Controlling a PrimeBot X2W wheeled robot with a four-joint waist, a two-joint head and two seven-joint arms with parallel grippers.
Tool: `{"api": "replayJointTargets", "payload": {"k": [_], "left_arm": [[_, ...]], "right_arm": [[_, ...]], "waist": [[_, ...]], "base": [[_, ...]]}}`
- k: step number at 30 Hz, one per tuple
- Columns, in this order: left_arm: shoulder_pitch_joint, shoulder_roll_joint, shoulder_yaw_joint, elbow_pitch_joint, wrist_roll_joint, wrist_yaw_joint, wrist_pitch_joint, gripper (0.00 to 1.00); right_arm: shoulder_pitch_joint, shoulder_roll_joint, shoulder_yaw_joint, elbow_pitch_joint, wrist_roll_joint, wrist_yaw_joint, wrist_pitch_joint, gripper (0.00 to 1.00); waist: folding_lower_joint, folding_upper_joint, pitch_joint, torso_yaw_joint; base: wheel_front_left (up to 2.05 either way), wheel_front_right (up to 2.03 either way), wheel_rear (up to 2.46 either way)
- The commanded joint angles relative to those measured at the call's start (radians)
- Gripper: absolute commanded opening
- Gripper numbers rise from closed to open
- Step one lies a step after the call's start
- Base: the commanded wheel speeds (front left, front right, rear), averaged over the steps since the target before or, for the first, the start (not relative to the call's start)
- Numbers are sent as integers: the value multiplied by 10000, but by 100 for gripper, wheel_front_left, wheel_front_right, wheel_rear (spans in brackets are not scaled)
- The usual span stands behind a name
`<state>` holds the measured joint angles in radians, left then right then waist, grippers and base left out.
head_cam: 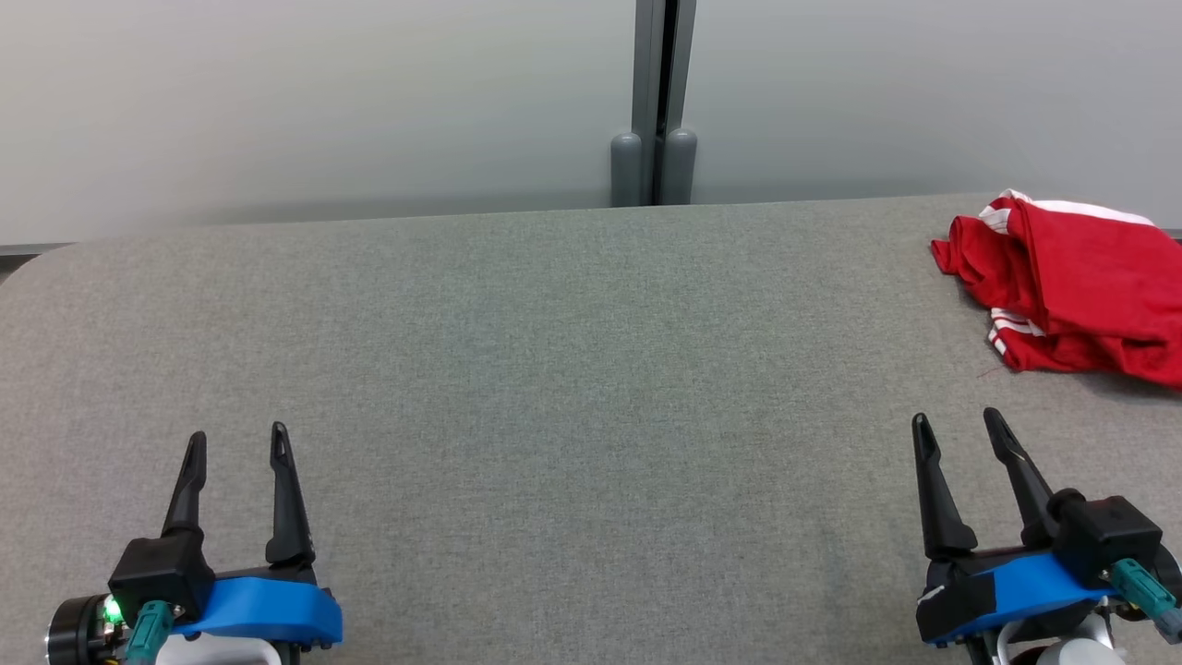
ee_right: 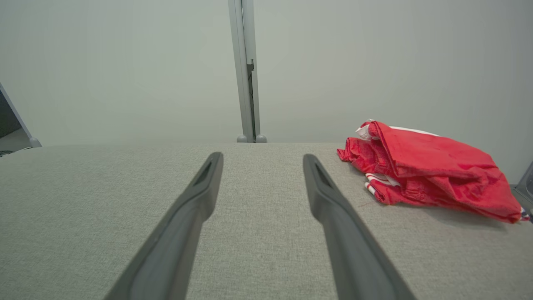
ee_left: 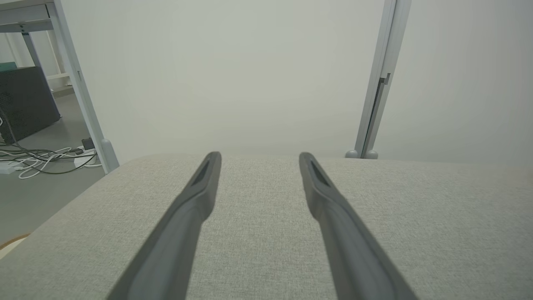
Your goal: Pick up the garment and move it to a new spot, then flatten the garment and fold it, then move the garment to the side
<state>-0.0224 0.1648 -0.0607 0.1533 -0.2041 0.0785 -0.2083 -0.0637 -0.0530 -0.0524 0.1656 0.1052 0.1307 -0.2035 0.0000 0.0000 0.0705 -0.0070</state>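
Note:
The garment [head_cam: 1071, 282] is a crumpled red piece with white stripes, lying at the far right of the grey table [head_cam: 572, 369] and cut off by the head view's right edge. It also lies ahead and to the right in the right wrist view, garment [ee_right: 429, 168]. My right gripper [head_cam: 958, 425] rests near the front right of the table, open and empty, a short way in front of the garment and apart from it. At the front left sits my left gripper [head_cam: 237, 439], open with nothing between its fingers. Both wrist views show spread fingers over bare cloth: left gripper [ee_left: 259, 157], right gripper [ee_right: 262, 157].
A pale partition wall with a grey post [head_cam: 654, 102] runs right behind the table's far edge. Off the table's left end, the left wrist view has floor with loose cables [ee_left: 37, 160] and a metal frame leg [ee_left: 79, 87].

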Motion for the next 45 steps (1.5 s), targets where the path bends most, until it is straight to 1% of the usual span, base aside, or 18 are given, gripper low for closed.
{"api": "replayJointTargets", "payload": {"k": [1,7,8,12,27,45], "left_arm": [[93,74,-14,-61,-44,28,-8,100],[64,96,-25,-72,-51,77,-40,100],[5,55,-41,-34,-64,61,-1,0],[94,-94,-91,285,-176,58,71,0],[-126,-296,293,412,-2934,-372,709,0],[-331,-506,653,519,-5680,-804,1320,0]], "right_arm": [[81,30,-32,-77,-11,2,14,100],[75,30,-46,-125,16,2,50,100],[1,10,-17,-88,8,0,24,0],[69,42,-23,246,117,0,74,0],[-43,36,-150,343,3094,0,699,0],[-165,28,-263,436,6044,1,1305,0]], "waist": [[0,0,11,4],[0,0,77,33],[0,0,78,34],[0,0,80,37],[0,0,-11,41],[0,0,-120,46]], "base": [[0,0,0],[0,0,0],[0,0,0],[0,0,0],[0,0,0],[0,0,0]]}}
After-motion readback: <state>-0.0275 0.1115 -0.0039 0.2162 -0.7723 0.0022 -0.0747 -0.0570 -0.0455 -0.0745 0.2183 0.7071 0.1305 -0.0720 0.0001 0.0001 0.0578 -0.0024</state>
